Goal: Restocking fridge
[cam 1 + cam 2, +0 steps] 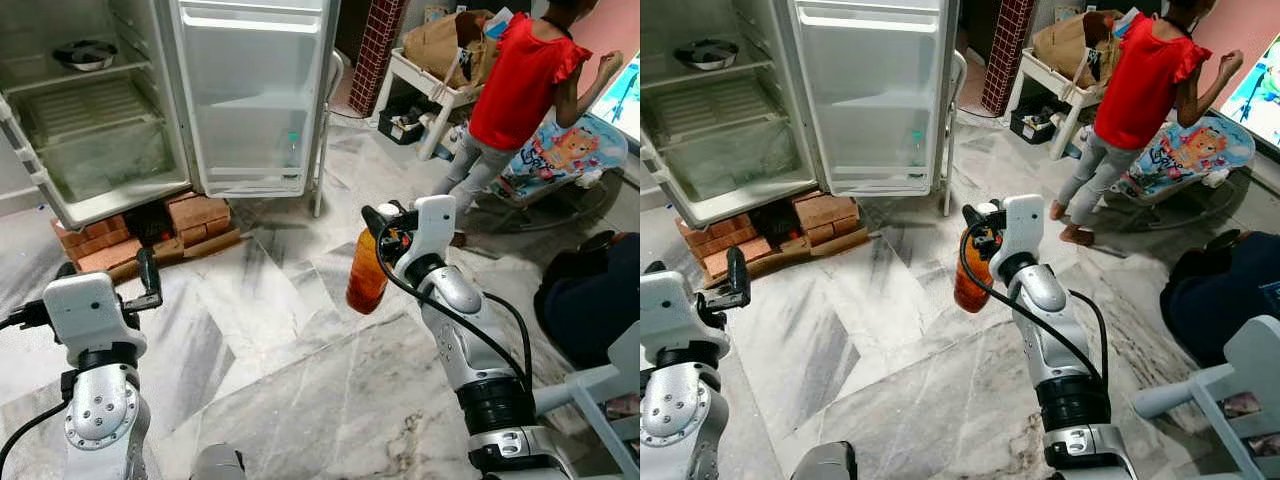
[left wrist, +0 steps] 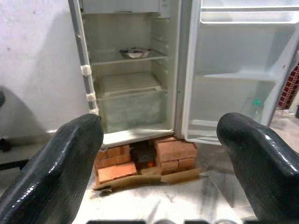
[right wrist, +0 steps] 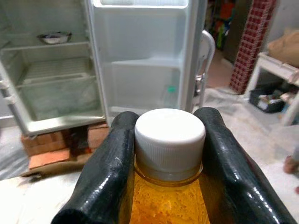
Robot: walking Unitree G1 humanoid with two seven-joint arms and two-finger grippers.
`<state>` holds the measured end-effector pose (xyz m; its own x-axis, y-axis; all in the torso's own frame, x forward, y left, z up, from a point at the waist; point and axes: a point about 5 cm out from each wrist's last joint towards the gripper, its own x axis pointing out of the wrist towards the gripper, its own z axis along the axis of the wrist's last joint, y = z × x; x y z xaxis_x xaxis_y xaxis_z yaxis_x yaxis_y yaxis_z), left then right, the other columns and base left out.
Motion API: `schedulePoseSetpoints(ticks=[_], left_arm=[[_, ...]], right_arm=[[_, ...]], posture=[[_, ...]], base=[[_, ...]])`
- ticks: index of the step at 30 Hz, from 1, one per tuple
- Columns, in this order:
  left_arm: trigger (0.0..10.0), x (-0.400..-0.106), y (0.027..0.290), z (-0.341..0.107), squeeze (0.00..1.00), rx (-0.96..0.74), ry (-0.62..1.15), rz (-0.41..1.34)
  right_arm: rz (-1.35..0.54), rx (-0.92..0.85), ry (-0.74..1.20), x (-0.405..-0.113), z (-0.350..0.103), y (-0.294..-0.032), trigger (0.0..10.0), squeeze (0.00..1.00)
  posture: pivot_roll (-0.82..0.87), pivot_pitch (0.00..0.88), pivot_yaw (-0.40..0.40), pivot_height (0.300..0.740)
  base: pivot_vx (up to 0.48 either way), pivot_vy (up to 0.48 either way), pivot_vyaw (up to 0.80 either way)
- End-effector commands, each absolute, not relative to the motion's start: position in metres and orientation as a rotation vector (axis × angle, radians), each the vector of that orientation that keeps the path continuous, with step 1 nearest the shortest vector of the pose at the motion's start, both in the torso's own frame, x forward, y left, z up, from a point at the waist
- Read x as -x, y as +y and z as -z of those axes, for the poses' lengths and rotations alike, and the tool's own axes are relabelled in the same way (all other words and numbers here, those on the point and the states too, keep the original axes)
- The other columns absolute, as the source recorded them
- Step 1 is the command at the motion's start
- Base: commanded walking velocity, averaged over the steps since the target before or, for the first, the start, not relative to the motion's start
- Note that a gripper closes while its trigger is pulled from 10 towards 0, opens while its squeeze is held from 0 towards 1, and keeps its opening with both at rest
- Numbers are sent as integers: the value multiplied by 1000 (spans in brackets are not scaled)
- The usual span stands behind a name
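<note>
The right hand (image 3: 169,158) is clamped on the neck of an orange juice bottle (image 1: 367,272) with a white cap, held over the marble floor (image 1: 290,350). The open fridge (image 1: 100,120) stands at 11 o'clock. The left hand (image 2: 159,154) has its fingers apart, holding nothing.

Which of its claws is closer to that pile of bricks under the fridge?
Left. The left gripper hangs open just short of the bricks, on their side of the floor. The right gripper, shut on the orange bottle, is farther off to the right.
</note>
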<state>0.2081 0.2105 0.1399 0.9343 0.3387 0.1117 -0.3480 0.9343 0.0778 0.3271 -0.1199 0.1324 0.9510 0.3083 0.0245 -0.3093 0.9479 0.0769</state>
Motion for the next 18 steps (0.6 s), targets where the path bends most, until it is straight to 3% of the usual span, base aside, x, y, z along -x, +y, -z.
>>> schedulePoseSetpoints(ticks=[1, 8, 18], left_arm=[[10000, -209, 211, -140, 0, -103, -98, -346], [10000, -216, 207, -143, 0, -87, -103, -317], [10000, -215, 203, -143, 0, -82, -105, -298]], right_arm=[[-311, -64, -40, -325, -136, -120, 10000, 0], [-370, -69, -57, -320, -137, -110, 10000, 0], [-375, -71, -71, -321, -139, -112, 10000, 0]], posture=[[81, 76, -103, 740], [72, 88, -96, 740], [78, 88, -100, 740]], base=[[0, 0, 0], [0, 0, 0], [297, 0, 800]])
